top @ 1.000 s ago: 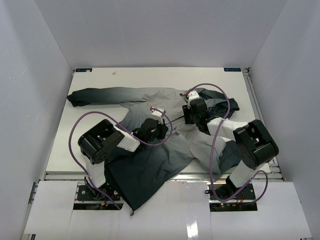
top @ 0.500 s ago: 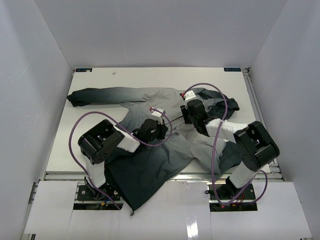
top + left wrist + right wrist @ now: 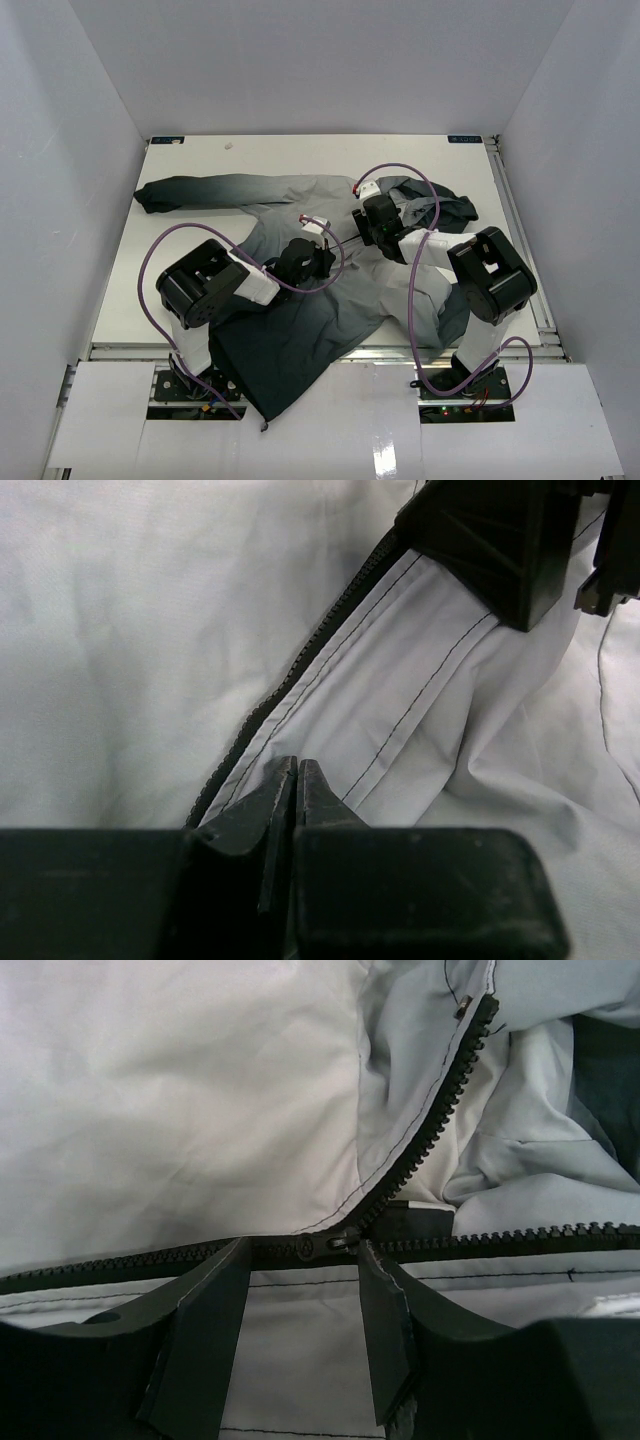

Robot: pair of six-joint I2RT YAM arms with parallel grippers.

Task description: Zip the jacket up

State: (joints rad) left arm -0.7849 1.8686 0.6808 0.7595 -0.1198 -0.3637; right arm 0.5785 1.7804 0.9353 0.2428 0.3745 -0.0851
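Two toothed zipper rows (image 3: 430, 1150), left gripper (image 3: 297, 772) seemingly pinching smooth grey jacket (image 3: 130, 630)

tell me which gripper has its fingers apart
The right gripper: its fingers stand apart, one on each side of the zipper slider, while the left gripper has its fingers pressed together at the zipper edge of the jacket.

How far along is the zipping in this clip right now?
Part way: the jacket has its teeth joined behind the slider, leftward in the right wrist view. In hand: the left gripper is shut, apparently pinching fabric beside the closed zipper; the right gripper is open, its fingers either side of the slider, not gripping it. Left: ahead, two tooth rows diverge, unzipped.
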